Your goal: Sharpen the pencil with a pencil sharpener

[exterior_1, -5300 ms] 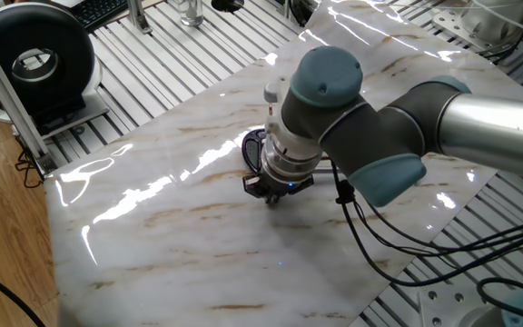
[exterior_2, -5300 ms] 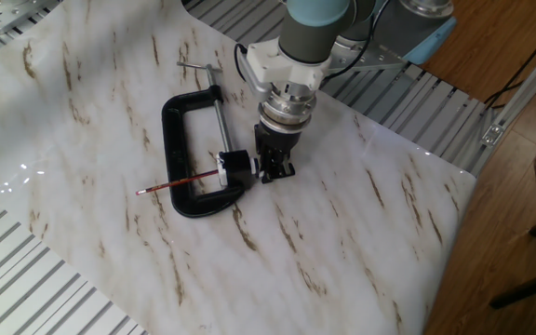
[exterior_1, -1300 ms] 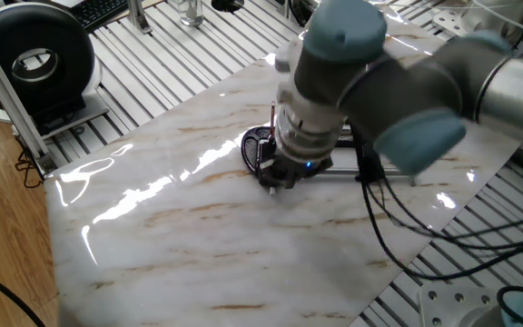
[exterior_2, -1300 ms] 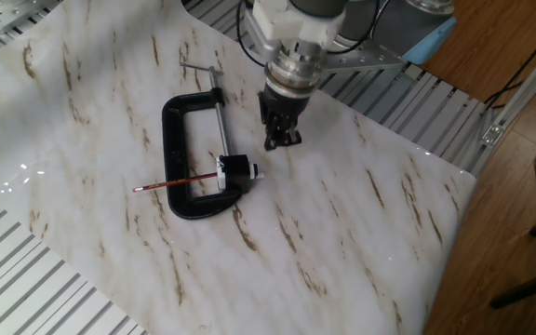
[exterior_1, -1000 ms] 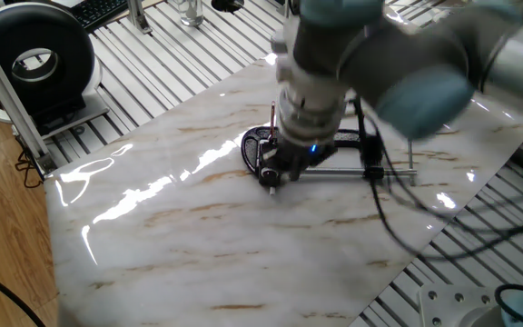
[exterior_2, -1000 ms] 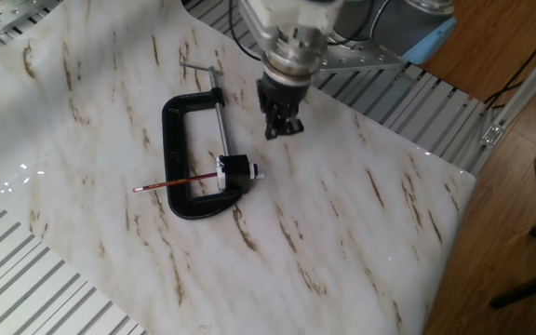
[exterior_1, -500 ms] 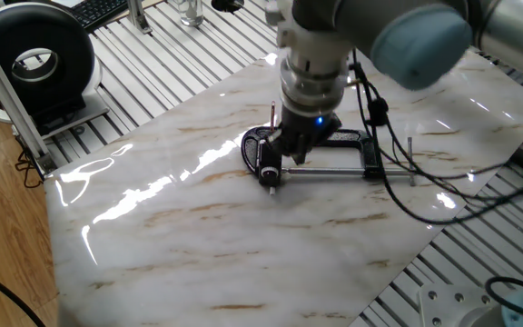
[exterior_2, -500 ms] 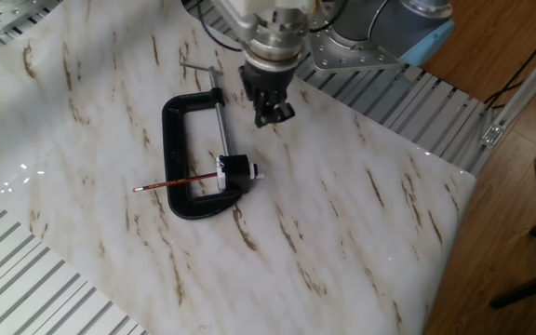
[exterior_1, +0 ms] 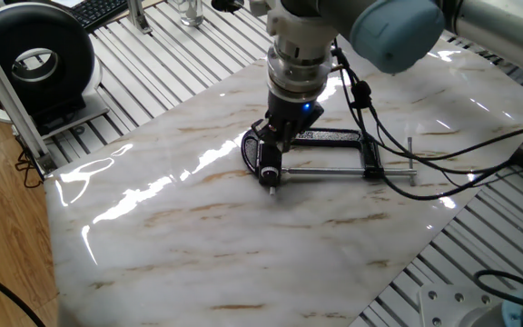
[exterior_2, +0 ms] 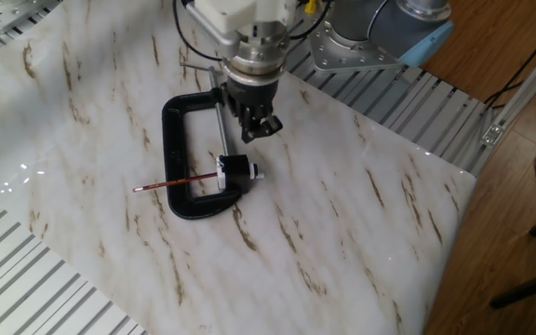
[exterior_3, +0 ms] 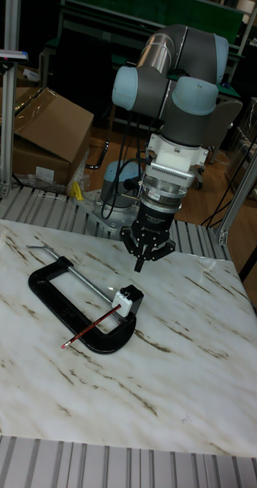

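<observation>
The pencil sharpener, a small black block with a white tip, lies on the marble top inside the mouth of a black C-clamp. The thin dark-red pencil sticks out of it to the left, across the clamp's frame. Both also show in the tall fixed view: pencil sharpener, pencil. My gripper hangs just above and behind the sharpener, apart from it, fingers closed with nothing between them. From the opposite side the gripper stands over the sharpener and hides the pencil. The tall fixed view shows the gripper pointing down.
The black C-clamp with its long silver screw rod lies flat on the marble slab. Slatted metal table surrounds the slab. A black round device stands at the far left, cardboard boxes behind the table in the tall fixed view.
The gripper has risen off the table by the sharpener. Sharpener, pencil and clamp have stayed put over the last second.
</observation>
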Action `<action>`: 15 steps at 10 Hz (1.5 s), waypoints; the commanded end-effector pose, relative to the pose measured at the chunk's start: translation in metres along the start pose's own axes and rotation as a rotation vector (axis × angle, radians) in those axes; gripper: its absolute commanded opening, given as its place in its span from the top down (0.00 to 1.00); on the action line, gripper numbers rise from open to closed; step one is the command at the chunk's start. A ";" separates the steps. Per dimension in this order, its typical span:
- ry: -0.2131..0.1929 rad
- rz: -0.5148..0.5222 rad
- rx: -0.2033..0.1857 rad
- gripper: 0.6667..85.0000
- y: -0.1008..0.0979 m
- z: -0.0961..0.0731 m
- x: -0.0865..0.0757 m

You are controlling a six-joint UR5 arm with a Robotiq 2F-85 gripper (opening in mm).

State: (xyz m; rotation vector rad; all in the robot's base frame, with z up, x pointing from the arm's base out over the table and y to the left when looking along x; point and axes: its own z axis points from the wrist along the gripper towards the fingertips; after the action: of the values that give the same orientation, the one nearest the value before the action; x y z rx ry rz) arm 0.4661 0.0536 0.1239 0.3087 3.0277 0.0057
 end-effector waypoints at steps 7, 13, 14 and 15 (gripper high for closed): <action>-0.021 -0.045 0.006 1.00 -0.005 0.003 -0.012; -0.027 -0.051 0.013 1.00 -0.007 0.002 -0.014; -0.025 -0.054 0.014 1.00 -0.008 0.002 -0.014; -0.025 -0.054 0.014 1.00 -0.008 0.002 -0.014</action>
State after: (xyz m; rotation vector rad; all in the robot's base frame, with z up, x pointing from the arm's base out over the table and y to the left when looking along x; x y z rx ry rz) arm 0.4775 0.0421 0.1215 0.2245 3.0113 -0.0366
